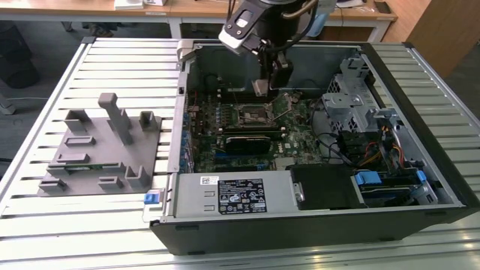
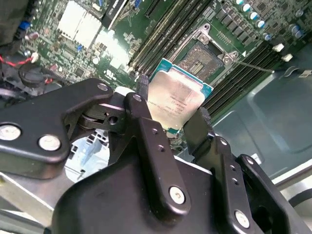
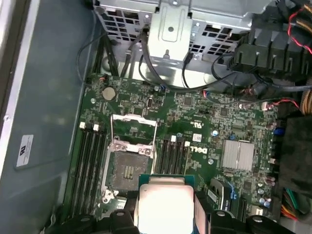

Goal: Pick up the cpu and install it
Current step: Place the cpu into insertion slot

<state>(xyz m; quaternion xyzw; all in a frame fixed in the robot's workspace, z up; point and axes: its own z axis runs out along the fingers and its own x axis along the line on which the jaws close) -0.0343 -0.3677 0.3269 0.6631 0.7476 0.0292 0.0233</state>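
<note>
the black two-fingered gripper (image 2: 173, 100) pinches the flat square silvery cpu with green rim (image 2: 183, 92) by two opposite edges; its other edges are free. in the exterior view it hangs above the green motherboard (image 1: 296, 109) inside the open black computer case (image 1: 315, 225). the uncovered metal-framed square socket (image 1: 251, 115) lies apart at about seven o'clock of it. long black memory slots (image 3: 90, 165) flank the socket.

Slatted aluminium counter (image 1: 112, 56); grey floor (image 1: 49, 48) beyond; light wooden desks (image 1: 82, 8) along the back; wooden panel (image 1: 439, 28) at the exterior view's right.
</note>
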